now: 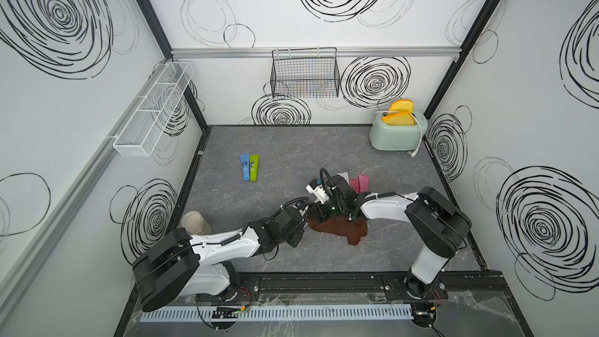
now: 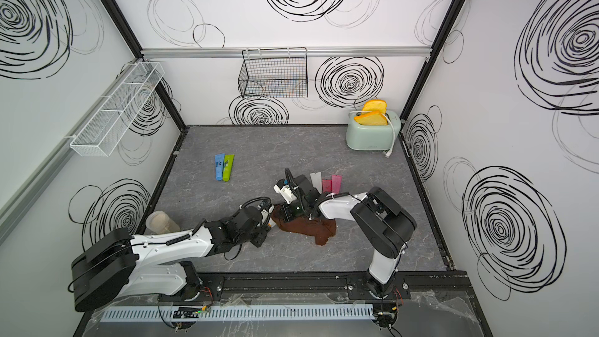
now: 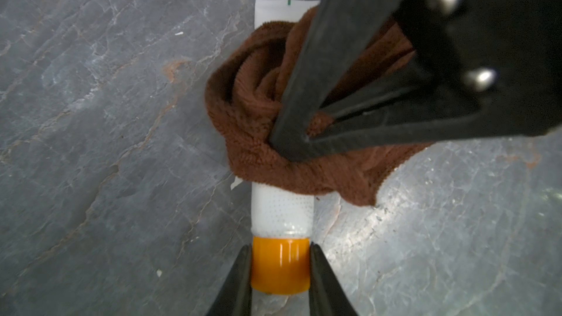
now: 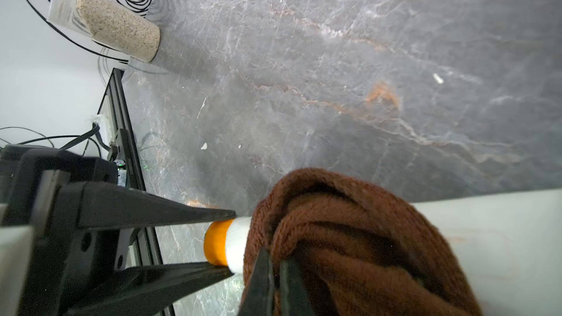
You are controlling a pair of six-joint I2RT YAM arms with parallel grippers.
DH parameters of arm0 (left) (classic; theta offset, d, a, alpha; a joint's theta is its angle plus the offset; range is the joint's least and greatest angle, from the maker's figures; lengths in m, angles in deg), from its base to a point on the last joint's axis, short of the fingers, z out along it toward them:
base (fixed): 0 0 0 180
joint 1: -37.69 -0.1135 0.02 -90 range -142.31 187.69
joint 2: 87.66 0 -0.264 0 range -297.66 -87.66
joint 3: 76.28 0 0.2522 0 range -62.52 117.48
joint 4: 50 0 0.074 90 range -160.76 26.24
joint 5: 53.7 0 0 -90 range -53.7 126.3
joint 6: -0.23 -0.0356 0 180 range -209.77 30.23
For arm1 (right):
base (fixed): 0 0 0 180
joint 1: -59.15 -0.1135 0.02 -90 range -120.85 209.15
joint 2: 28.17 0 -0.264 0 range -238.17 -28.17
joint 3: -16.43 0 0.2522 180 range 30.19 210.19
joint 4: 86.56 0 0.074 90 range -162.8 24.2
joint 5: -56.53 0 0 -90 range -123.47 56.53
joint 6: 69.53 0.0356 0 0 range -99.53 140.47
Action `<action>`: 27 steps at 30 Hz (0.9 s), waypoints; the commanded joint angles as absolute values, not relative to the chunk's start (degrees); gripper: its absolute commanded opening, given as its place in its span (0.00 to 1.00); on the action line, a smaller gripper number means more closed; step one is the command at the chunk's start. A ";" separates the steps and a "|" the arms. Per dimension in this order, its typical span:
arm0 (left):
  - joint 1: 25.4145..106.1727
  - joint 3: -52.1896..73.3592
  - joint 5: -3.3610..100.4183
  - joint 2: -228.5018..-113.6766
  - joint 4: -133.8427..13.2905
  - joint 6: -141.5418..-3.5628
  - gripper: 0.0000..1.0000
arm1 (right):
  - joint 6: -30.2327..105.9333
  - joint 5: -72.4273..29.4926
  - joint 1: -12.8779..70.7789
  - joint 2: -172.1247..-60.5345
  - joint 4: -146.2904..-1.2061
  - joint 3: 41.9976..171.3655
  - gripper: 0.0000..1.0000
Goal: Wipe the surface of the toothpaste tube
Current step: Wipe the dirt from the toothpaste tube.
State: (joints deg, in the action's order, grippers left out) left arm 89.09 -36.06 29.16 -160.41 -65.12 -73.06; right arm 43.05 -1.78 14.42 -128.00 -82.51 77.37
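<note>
The toothpaste tube (image 3: 281,211) is white with an orange cap (image 3: 279,264) and is held just above the grey table. My left gripper (image 3: 280,249) is shut on the cap, one finger on each side. A bunched brown cloth (image 3: 252,92) covers the middle of the tube. My right gripper (image 4: 275,258) is shut on a fold of this cloth (image 4: 349,238) and rests on the tube (image 4: 238,238). The tube's flat tail end (image 3: 286,7) shows beyond the cloth. In both top views the two arms meet over the cloth (image 1: 340,226) (image 2: 311,226) and hide the tube.
A blue tube (image 1: 244,166) and a green tube (image 1: 254,167) lie side by side at the far left. Pink tubes (image 1: 359,184) lie behind the right arm. A mint toaster (image 1: 398,134) stands at the back right. A sand-filled jar (image 1: 194,222) stands by the left wall.
</note>
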 commanded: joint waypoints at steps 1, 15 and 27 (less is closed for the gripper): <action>89.54 -35.60 28.73 -159.95 -59.62 -73.68 0.00 | 42.64 -2.25 18.25 -130.14 -79.37 75.87 0.00; 90.12 -36.06 28.92 -159.11 -59.11 -73.88 0.00 | 40.62 -5.34 23.50 -129.87 -77.46 76.97 0.00; 90.21 -36.00 29.14 -159.08 -59.03 -74.03 0.00 | 45.25 -2.46 13.43 -130.37 -80.41 80.57 0.00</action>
